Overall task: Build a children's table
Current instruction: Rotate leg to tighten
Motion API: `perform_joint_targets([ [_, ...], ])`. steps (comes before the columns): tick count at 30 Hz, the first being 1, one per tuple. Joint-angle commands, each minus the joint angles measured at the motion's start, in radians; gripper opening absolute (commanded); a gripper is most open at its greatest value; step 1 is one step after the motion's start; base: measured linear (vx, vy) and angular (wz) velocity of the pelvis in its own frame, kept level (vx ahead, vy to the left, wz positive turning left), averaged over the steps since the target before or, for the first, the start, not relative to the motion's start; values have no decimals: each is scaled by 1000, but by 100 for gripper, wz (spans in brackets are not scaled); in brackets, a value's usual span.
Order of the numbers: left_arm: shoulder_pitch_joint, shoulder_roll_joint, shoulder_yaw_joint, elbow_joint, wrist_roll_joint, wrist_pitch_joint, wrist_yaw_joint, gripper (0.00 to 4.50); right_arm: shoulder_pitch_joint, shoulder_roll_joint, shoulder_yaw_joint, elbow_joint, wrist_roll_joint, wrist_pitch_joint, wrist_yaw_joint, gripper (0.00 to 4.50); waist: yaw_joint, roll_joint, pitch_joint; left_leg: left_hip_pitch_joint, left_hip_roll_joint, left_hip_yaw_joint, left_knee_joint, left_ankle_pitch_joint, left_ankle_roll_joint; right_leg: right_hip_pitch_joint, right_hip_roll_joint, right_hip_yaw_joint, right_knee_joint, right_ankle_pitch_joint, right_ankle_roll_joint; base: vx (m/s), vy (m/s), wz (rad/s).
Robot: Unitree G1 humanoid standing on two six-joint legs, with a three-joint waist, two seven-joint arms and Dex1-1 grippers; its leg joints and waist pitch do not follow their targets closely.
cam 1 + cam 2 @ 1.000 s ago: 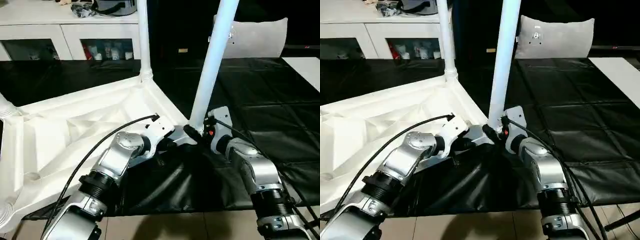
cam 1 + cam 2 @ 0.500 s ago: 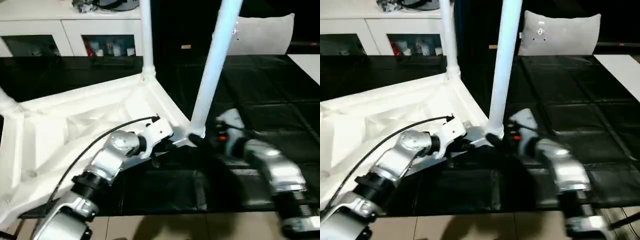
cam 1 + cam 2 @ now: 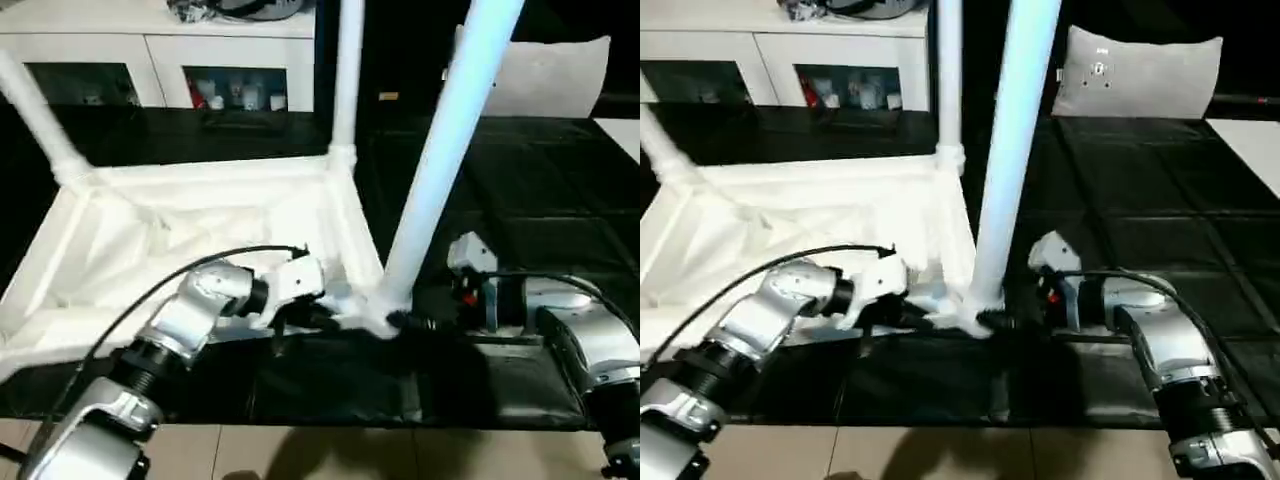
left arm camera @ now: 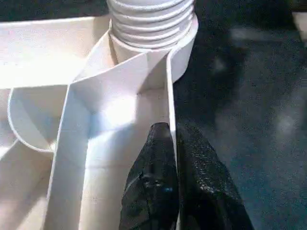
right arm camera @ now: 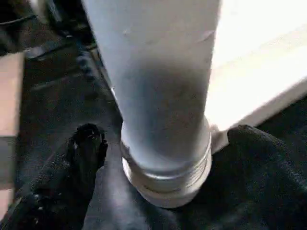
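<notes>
Pinching the tabletop [image 3: 190,225] rim wall, left gripper [image 4: 169,139] jaws closed; right gripper [image 5: 158,143] jaws wide around the near-corner leg [image 3: 440,170], ungripped. Loose threading could let it topple.

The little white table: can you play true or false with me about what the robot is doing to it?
1. The white table top lies upside down, ribs showing. True.
2. The left gripper pinches the table top's thin edge wall. True.
3. The right gripper squeezes the near leg tight. False: its fingers stand open on either side of the leg's base.
4. The legs lie flat on the black cover. False: three legs stand up from corner sockets.
5. The near leg has a ribbed collar at its base. True.
</notes>
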Motion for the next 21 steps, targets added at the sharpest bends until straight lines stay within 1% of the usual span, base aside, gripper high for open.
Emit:
perform_joint_targets([
  [1,2,1,-55,-10,11,-5,-55,0,6,-2,18,-17,17,10,21,399,-1,-15,-58,-2,26,11,-57,-75,91,61,-67,37,-64,-63,-242,0,0,0],
  [4,2,-2,-54,-9,11,-7,-52,0,5,3,24,-5,12,2,22,380,-1,-16,-58,-2,25,11,-58,-82,78,61,-69,39,-65,-84,-235,0,0,0],
  [6,4,-3,-55,-12,8,-5,-56,0,5,7,27,0,9,-2,27,356,-1,-18,-58,-3,24,11,-57,-77,75,62,-68,39,-65,-79,-233,0,0,0],
  [7,5,-5,-56,-13,6,-3,-59,0,6,9,30,4,8,-4,30,348,-1,-20,-59,-4,23,11,-57,-68,76,64,-67,39,-63,-69,-231,0,0,0],
  [9,4,-5,-55,-13,4,-2,-64,0,5,9,31,6,10,-1,34,335,0,-19,-61,-4,22,11,-55,-53,80,64,-67,39,-61,-45,-235,0,0,0],
  [11,3,-5,-54,-12,3,-2,-65,0,5,10,32,9,10,0,36,304,2,-19,-61,-4,22,11,-54,-41,86,64,-66,38,-58,-27,-237,0,0,0],
  [12,3,-5,-54,-12,3,-1,-65,0,5,11,33,9,11,2,38,304,2,-20,-61,-5,22,11,-54,-41,87,65,-66,38,-58,-25,-237,0,0,0],
  [13,3,-5,-53,-12,3,-1,-65,0,6,10,35,9,13,6,40,290,2,-20,-62,-5,22,11,-54,-41,88,65,-66,38,-58,-25,-238,0,0,0],
  [14,3,-6,-52,-11,3,-2,-65,0,6,11,37,10,13,7,42,290,2,-22,-61,-5,22,12,-53,-42,88,66,-66,38,-59,-28,-236,0,0,0],
  [16,3,-8,-49,-10,1,0,-60,0,8,14,38,9,14,9,42,272,4,-21,-61,-4,22,11,-54,-45,87,65,-67,37,-59,-36,-235,0,0,0],
  [18,7,-17,-36,-12,-15,17,-50,0,11,20,38,6,15,14,38,270,4,-22,-61,-4,22,11,-54,-48,85,65,-67,37,-59,-43,-234,0,0,0],
  [19,9,-22,-29,-15,-23,28,-46,0,13,24,37,5,17,20,34,266,4,-21,-61,-3,23,11,-54,-47,84,64,-67,37,-59,-45,-235,0,0,0],
  [21,16,-41,-11,-33,-38,73,-16,0,15,60,21,-7,29,68,-29,265,3,-21,-61,-4,22,12,-54,-43,83,65,-66,38,-58,-35,-238,0,0,0],
])
